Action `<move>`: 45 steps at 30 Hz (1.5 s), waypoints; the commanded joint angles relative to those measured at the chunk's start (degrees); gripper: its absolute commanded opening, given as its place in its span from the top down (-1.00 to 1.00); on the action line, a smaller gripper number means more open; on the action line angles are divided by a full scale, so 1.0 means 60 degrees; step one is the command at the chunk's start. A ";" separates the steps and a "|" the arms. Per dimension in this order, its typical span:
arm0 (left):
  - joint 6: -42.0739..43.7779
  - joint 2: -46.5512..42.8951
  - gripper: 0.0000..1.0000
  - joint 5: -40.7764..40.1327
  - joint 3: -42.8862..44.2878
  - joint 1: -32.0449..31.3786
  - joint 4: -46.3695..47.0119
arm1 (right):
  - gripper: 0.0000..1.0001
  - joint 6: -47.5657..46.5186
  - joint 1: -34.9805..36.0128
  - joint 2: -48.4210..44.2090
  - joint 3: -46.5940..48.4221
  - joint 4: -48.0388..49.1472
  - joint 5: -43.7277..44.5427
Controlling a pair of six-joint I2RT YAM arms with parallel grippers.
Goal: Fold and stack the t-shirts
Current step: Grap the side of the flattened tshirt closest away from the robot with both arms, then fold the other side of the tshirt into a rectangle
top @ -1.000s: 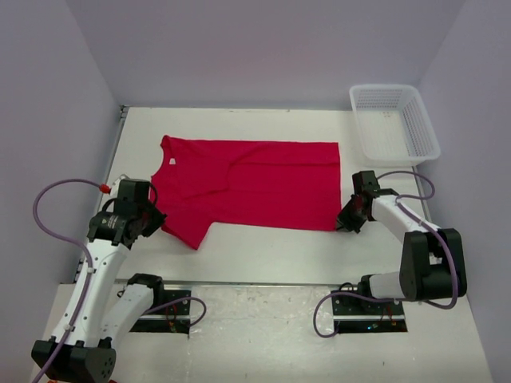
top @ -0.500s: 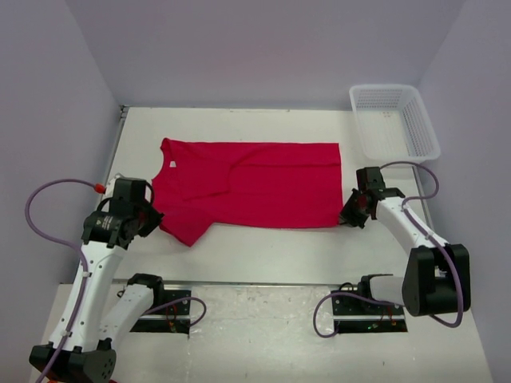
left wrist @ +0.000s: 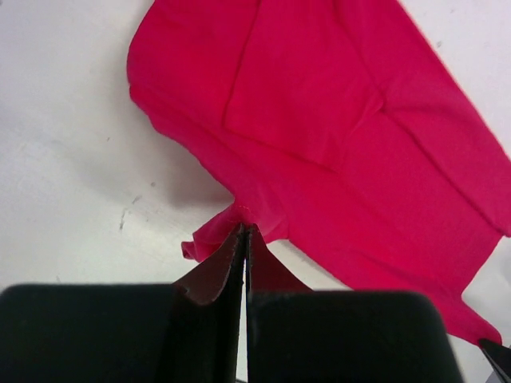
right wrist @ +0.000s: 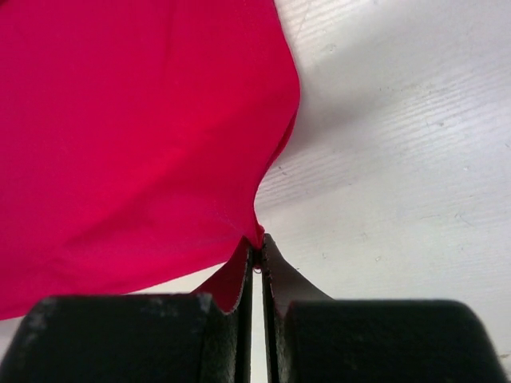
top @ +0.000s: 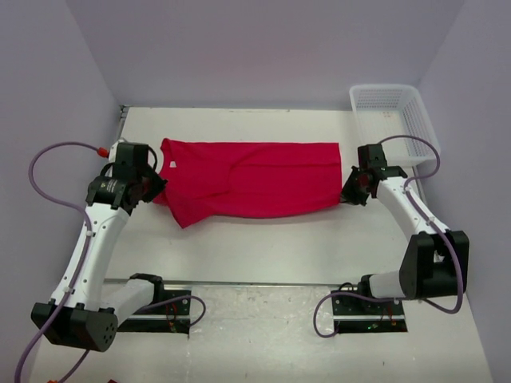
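Note:
One bright red t-shirt point(top: 247, 179) lies spread across the middle of the white table, collar with a small white label point(top: 170, 162) at the left. My left gripper point(top: 153, 190) is shut on the shirt's near left edge, the cloth point(left wrist: 319, 136) pinched at the fingertips point(left wrist: 239, 239). My right gripper point(top: 349, 195) is shut on the near right hem corner; red cloth point(right wrist: 136, 144) rises from its jaws point(right wrist: 257, 249). The near edge hangs lifted between the two grippers.
A white mesh basket point(top: 395, 120) stands at the far right corner of the table point(top: 263, 247). Purple walls close in the left, back and right. The arm bases sit at the near edge.
Both grippers have carried the shirt's near edge away from the arm bases, toward the far side. The near sleeve and hem have drawn up over the shirt body, which looks narrower.

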 commanded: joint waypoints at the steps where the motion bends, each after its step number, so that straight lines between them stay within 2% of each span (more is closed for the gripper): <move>1: 0.0465 0.0495 1.00 -0.0305 0.0791 0.0032 0.0845 | 1.00 -0.0220 -0.0005 0.0371 0.0799 -0.0223 0.0221; 18: 0.1110 0.3104 1.00 -0.0613 0.2738 0.0309 0.1959 | 1.00 -0.0264 -0.0020 0.2231 0.3364 -0.0897 0.0704; 30: 0.1462 0.4598 1.00 -0.0115 0.4379 0.1027 0.2179 | 1.00 -0.0264 -0.0020 0.3637 0.5049 -0.1410 0.0762; 39: 0.1827 0.5711 1.00 0.0529 0.4864 0.1233 0.2618 | 1.00 -0.0249 -0.0049 0.4663 0.6528 -0.1923 0.0777; 45: 0.2223 0.6838 1.00 0.1071 0.5317 0.1262 0.2896 | 1.00 -0.0264 -0.0064 0.5263 0.6939 -0.2069 0.0850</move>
